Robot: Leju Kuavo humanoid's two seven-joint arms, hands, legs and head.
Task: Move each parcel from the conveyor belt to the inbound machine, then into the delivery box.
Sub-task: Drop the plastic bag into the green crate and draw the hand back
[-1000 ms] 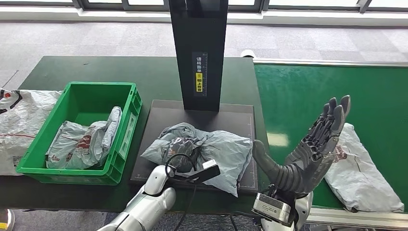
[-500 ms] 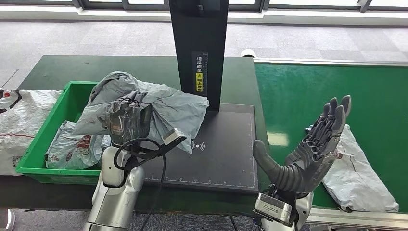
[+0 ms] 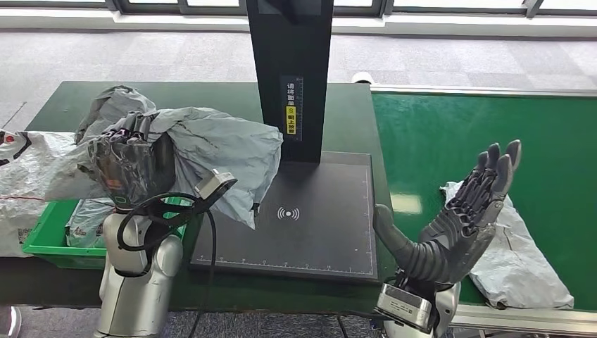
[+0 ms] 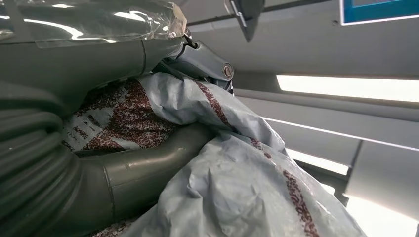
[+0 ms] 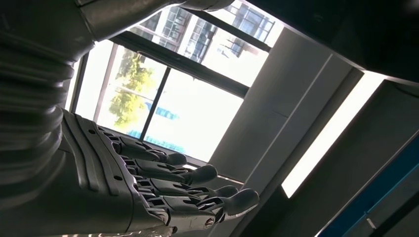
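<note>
my left hand (image 3: 132, 163) is up in the air, fingers clamped into a grey parcel (image 3: 211, 151), and the bag hangs off my grip in big crumpled folds. it sits above the near right corner of the green delivery box (image 3: 49, 236), its loose end drooping over the left edge of the inbound machine's black scan plate (image 3: 317, 225). from my left wrist the thumb (image 4: 143, 170) presses across the grey plastic (image 4: 247, 192), red print showing on the creases, so that grasp is firm.

inside the box another grey parcel (image 3: 88, 215) lies against the bottom, mostly covered by my arm and the bag i'm carrying. the plate carries a small wireless mark at its middle, and the machine's black column (image 3: 290, 70) rises behind it with a yellow label on its face.

my right hand (image 3: 461, 222) is raised at the near edge of the green conveyor belt (image 3: 479, 134), palm turned inward, fingers straight and spread, nothing in it. from the right wrist the fingers (image 5: 183, 190) lie stretched out side by side against bright windows. just beside that hand, on the belt, a pale grey parcel (image 3: 521, 260) lies flat near the front rail. off to my far left a white sack (image 3: 28, 183) rests on the dark green table (image 3: 211, 98) next to the box.
</note>
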